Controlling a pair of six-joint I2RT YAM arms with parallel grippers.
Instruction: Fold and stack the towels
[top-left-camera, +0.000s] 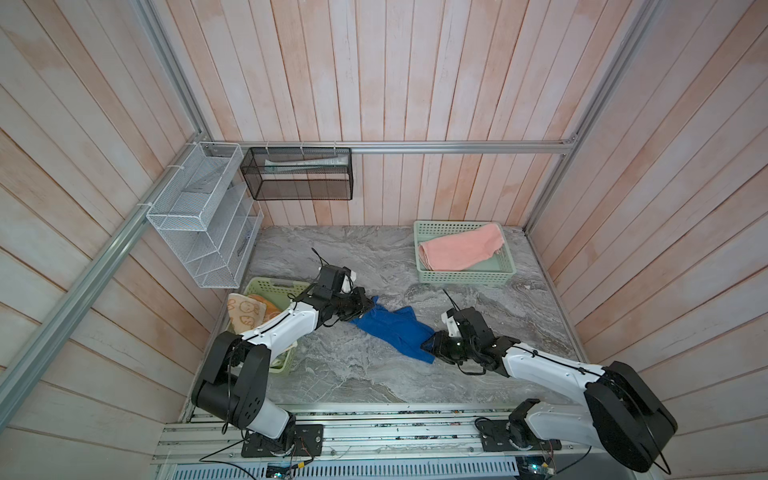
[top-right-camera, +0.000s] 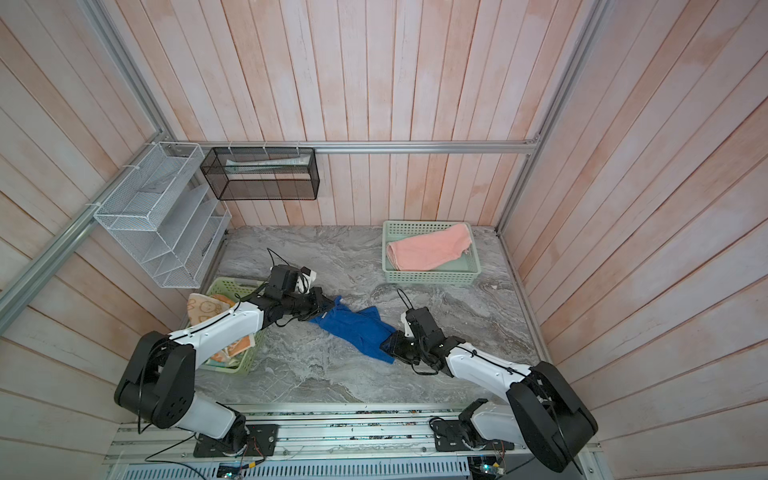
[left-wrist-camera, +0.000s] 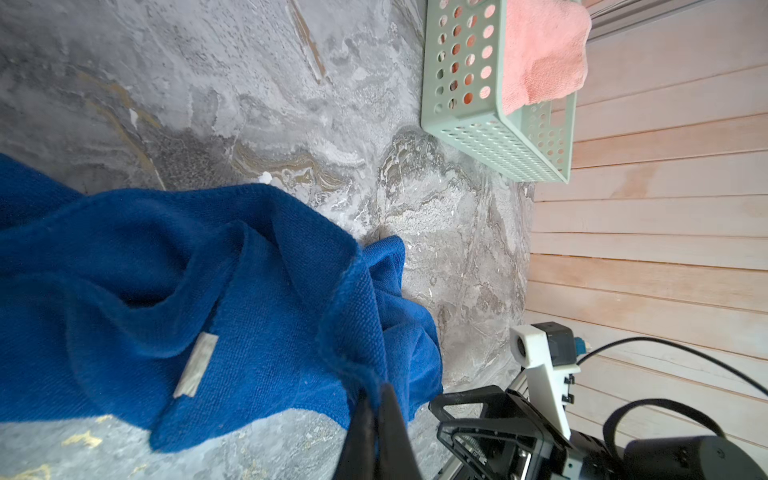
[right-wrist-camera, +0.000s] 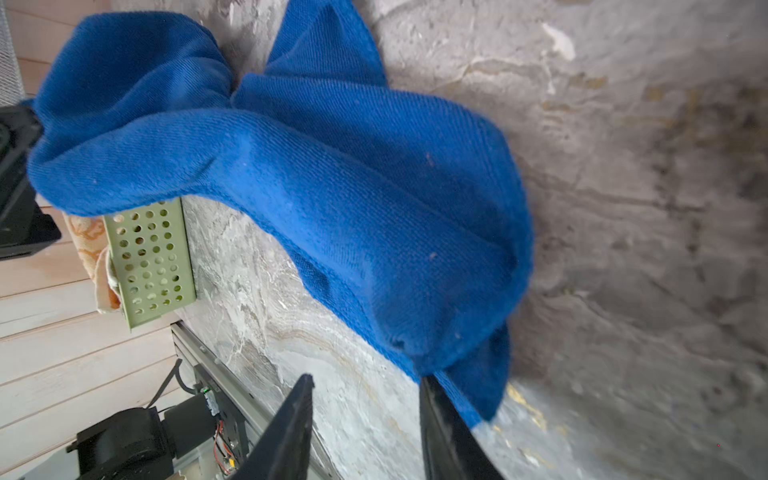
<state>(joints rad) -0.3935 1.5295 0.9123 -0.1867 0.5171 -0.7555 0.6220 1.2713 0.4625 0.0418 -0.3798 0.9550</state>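
A royal blue towel (top-left-camera: 395, 332) (top-right-camera: 357, 328) lies crumpled across the middle of the marble table, raised at its left end. My left gripper (top-left-camera: 368, 305) (left-wrist-camera: 376, 390) is shut on that left corner of the blue towel (left-wrist-camera: 208, 291). At the blue towel's (right-wrist-camera: 353, 187) right end my right gripper (top-left-camera: 428, 345) (right-wrist-camera: 368, 378) stands open, with one finger against the hanging cloth edge and bare table between the jaws. A pink towel (top-left-camera: 461, 249) (left-wrist-camera: 540, 54) lies folded in the back right basket (top-left-camera: 465, 276). An orange towel (top-left-camera: 245, 313) (right-wrist-camera: 87, 232) with cream figures hangs over the left basket (top-left-camera: 274, 284).
A white wire rack (top-left-camera: 199, 216) and a black mesh shelf (top-left-camera: 297, 174) hang on the walls at the back left. Wooden walls close in the table on three sides. An aluminium rail (top-left-camera: 374, 432) carrying both arm bases runs along the front edge.
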